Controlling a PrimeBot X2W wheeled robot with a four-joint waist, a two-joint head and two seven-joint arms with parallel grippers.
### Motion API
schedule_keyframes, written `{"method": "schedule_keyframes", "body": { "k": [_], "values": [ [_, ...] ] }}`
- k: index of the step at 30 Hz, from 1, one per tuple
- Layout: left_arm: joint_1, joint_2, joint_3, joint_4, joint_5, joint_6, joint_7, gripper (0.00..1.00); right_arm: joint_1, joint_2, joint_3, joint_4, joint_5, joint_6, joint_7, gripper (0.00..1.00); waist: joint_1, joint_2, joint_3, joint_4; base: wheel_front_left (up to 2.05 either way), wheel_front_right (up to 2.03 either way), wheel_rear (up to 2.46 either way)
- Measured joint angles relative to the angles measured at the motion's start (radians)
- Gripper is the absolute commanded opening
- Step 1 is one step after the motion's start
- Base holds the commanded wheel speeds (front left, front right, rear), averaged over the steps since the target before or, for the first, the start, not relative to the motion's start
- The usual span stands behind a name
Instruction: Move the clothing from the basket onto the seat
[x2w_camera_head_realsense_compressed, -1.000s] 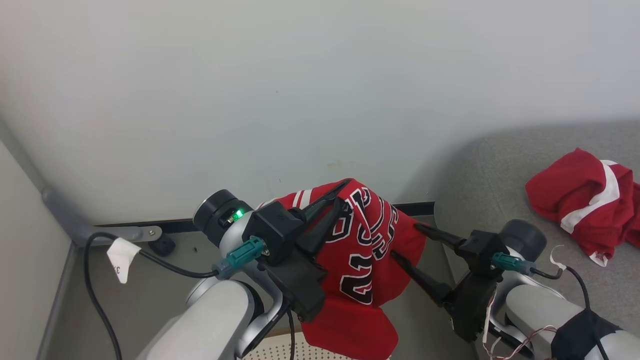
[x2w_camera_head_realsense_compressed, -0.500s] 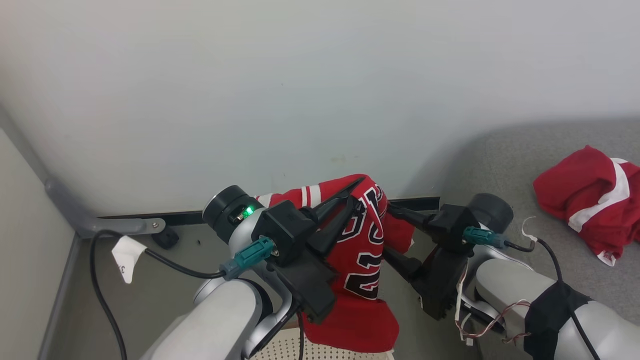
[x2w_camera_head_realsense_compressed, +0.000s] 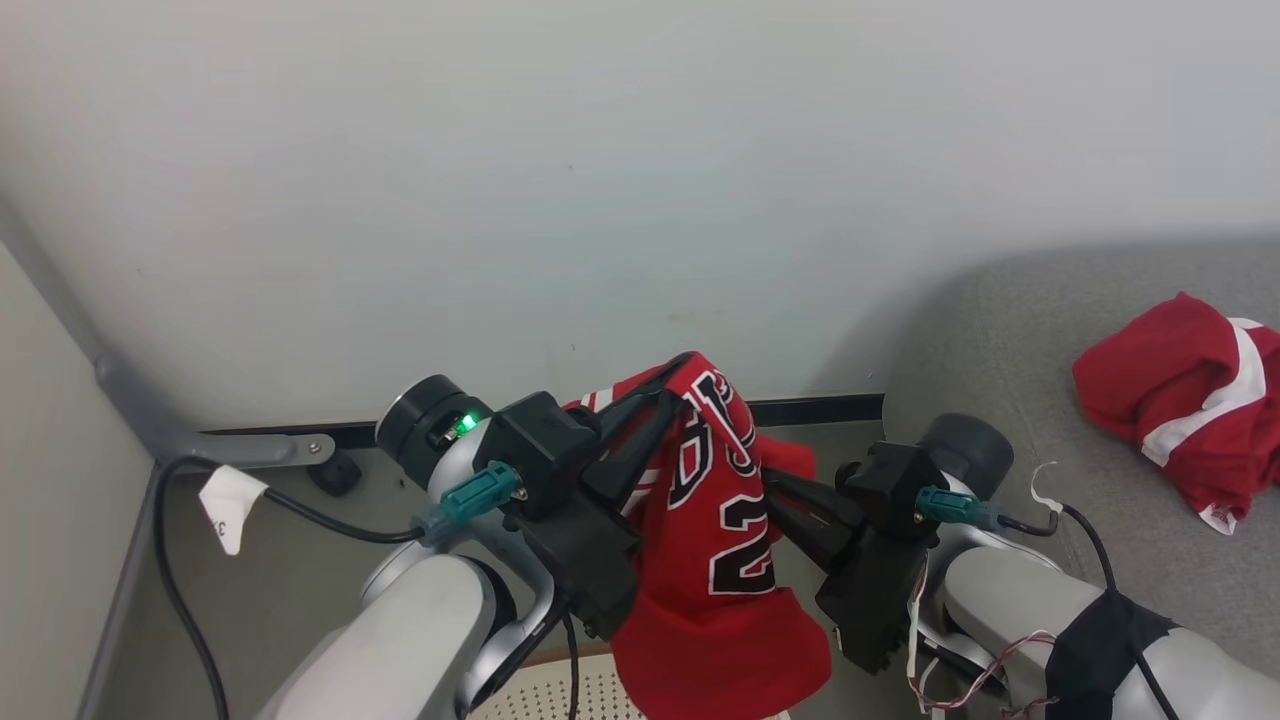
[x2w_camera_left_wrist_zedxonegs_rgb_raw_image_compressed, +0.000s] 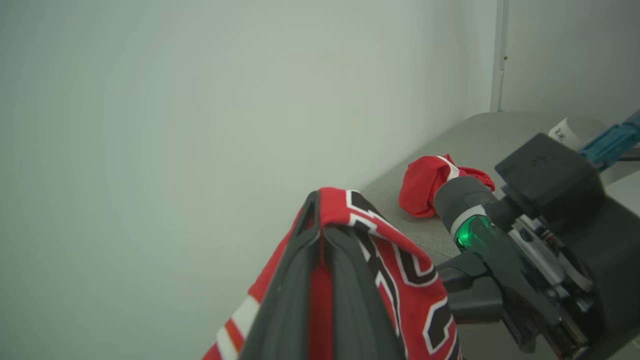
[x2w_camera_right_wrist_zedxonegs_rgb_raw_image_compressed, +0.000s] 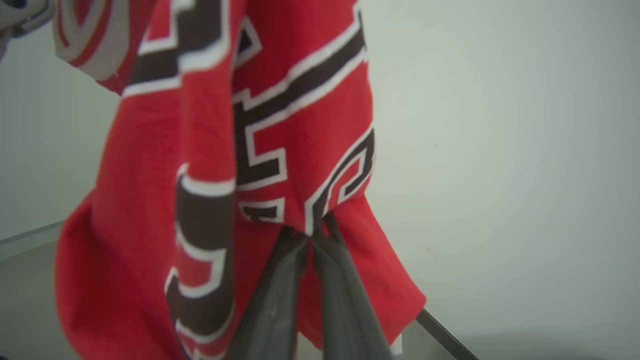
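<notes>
A red jersey (x2w_camera_head_realsense_compressed: 715, 560) with dark, white-outlined numbers hangs in the air above the basket (x2w_camera_head_realsense_compressed: 600, 695), whose perforated cream edge peeks in at the bottom. My left gripper (x2w_camera_head_realsense_compressed: 675, 375) is shut on the jersey's top; the left wrist view shows the fingers (x2w_camera_left_wrist_zedxonegs_rgb_raw_image_compressed: 300, 280) pinching a fold of the jersey (x2w_camera_left_wrist_zedxonegs_rgb_raw_image_compressed: 395, 265). My right gripper (x2w_camera_head_realsense_compressed: 772, 490) is shut on the jersey's right side, and in the right wrist view my gripper (x2w_camera_right_wrist_zedxonegs_rgb_raw_image_compressed: 312, 237) has closed on the cloth (x2w_camera_right_wrist_zedxonegs_rgb_raw_image_compressed: 210, 150). Another red garment (x2w_camera_head_realsense_compressed: 1185, 405) with a white stripe lies on the grey seat (x2w_camera_head_realsense_compressed: 1000, 330).
A pale wall (x2w_camera_head_realsense_compressed: 600, 180) stands close behind, with a dark skirting strip along its foot. A grey bracket (x2w_camera_head_realsense_compressed: 200, 440) and a small dark floor stop sit at the left corner. My left arm's black cable and a paper tag (x2w_camera_head_realsense_compressed: 225, 500) hang at the left.
My right gripper has moved left to the hanging jersey and shut on its side. My left gripper has kept its hold on the top.
</notes>
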Motion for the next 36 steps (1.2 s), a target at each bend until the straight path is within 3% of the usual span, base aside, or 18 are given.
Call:
{"method": "schedule_keyframes", "body": {
  "k": [9,10,12,13,14,15,36],
  "values": [
    [0.033,0.024,0.017,0.016,-0.010,0.017,0.000,0.00,0.045,-0.045,-0.001,-0.030,0.062,0.000,0.000,0.00,0.0000,0.0000,-0.012,-0.033,0.00,0.00,0.00],
    [0.043,0.023,0.017,0.018,-0.012,0.018,0.000,0.36,0.054,-0.063,-0.001,-0.042,0.092,0.000,0.000,0.00,-0.0001,0.0000,-0.015,-0.039,0.00,0.00,0.00],
    [0.057,0.026,0.022,0.017,-0.017,0.022,-0.001,0.60,0.054,-0.069,-0.001,-0.049,0.107,0.000,0.000,0.00,-0.0001,0.0000,-0.017,-0.046,0.00,0.00,0.00],
    [0.065,0.028,0.024,0.016,-0.018,0.027,-0.001,0.60,0.054,-0.071,-0.001,-0.053,0.120,0.000,0.000,0.00,-0.0001,-0.0001,-0.018,-0.050,0.00,0.00,0.00],
    [0.072,0.029,0.026,0.016,-0.019,0.028,-0.001,0.87,0.053,-0.073,-0.001,-0.057,0.131,0.000,0.000,0.00,-0.0001,0.0000,-0.018,-0.055,0.00,0.00,0.00],
    [0.077,0.030,0.028,0.016,-0.020,0.028,-0.002,1.00,0.053,-0.078,-0.001,-0.062,0.137,0.000,0.000,0.00,0.0000,0.0000,-0.019,-0.059,0.00,0.00,0.00],
    [0.151,0.035,0.036,-0.034,-0.050,0.044,-0.038,1.00,0.027,-0.185,-0.150,-0.109,0.203,0.000,0.000,0.00,-0.0001,0.0000,-0.012,-0.158,0.00,0.00,0.00]
  ]
}}
